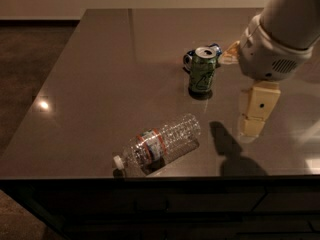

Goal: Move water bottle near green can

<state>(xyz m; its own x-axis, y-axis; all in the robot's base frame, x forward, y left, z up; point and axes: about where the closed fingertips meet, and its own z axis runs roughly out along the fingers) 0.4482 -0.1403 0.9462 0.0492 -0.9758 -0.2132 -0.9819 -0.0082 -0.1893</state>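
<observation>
The water bottle point(162, 143) lies on its side near the front edge of the dark table point(100, 74), its white cap pointing front-left. The green can point(202, 70) stands upright behind and to the right of it, well apart from the bottle. My gripper point(256, 111) hangs below the white arm point(280, 34) on the right. It hovers over the table, right of the green can and right of the bottle, and touches neither. Its shadow falls on the table in front of it.
A blue can point(190, 58) lies on its side just behind the green can. The small yellowish thing behind the arm is my gripper's other finger. The table's front edge point(160, 176) runs close below the bottle, with floor point(30, 49) to the left.
</observation>
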